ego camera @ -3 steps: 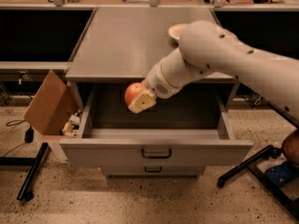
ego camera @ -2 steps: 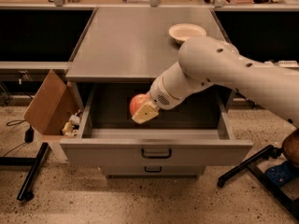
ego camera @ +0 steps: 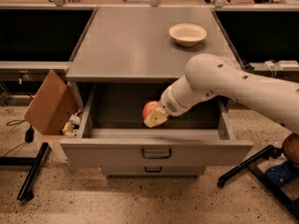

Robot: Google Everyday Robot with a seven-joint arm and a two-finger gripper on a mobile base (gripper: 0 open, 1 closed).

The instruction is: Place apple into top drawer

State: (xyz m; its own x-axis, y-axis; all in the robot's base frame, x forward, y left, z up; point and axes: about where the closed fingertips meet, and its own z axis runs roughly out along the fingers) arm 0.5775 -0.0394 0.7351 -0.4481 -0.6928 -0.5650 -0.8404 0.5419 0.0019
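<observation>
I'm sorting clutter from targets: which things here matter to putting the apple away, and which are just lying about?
In the job: apple, end effector gripping it inside the open top drawer.
Lying about: cream bowl on the countertop, cardboard box beside the drawer, lower drawer.

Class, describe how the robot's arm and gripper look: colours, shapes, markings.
The arm is smooth, rounded and white, with small dark dots on its shell. The gripper, inside the top drawer at the apple, is pale yellowish and wedge-shaped. No cables show.
</observation>
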